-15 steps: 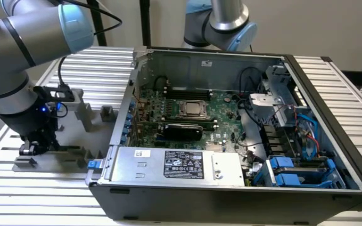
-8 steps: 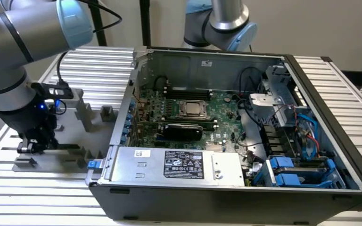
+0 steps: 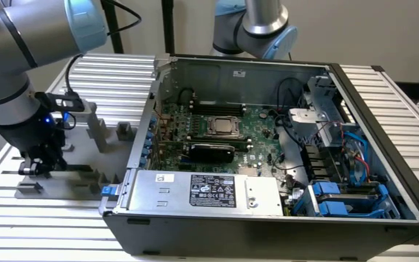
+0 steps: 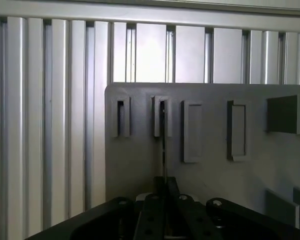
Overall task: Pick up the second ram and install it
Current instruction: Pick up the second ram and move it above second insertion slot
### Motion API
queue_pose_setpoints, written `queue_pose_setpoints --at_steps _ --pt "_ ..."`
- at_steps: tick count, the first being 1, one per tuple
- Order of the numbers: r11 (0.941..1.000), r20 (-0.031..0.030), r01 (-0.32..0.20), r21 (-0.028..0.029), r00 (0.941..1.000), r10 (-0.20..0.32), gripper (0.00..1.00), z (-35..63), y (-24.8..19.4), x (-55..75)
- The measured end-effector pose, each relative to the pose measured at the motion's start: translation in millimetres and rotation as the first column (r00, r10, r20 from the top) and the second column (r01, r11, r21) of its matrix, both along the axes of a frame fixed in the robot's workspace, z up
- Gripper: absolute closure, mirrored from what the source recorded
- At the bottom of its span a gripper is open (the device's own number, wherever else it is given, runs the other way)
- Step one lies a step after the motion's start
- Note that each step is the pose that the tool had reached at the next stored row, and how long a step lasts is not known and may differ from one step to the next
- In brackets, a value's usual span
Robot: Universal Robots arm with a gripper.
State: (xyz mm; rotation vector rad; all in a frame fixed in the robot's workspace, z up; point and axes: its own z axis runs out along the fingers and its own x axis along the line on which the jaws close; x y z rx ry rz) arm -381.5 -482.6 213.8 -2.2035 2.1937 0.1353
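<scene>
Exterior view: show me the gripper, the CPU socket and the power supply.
gripper (image 3: 37, 168), exterior view, its lower black tip at the gray fixture.
CPU socket (image 3: 224, 126), exterior view, middle of its metal cover.
power supply (image 3: 211, 191), exterior view, on its printed label.

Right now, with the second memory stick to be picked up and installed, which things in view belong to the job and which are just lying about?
Job: thin strip standing in a slot, seemingly the memory stick; tool right by it; gray holder; motherboard in the open case.
Lying about: power supply box; blue drive bays; second arm behind the case.
</scene>
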Motion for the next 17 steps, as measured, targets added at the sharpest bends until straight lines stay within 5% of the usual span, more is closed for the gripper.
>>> queue_pose_setpoints --at_steps 17 --pt "1.0000 0.0000 0.002 -0.0001 1.0000 -0.002 1.00 71.5 1.1 2.1"
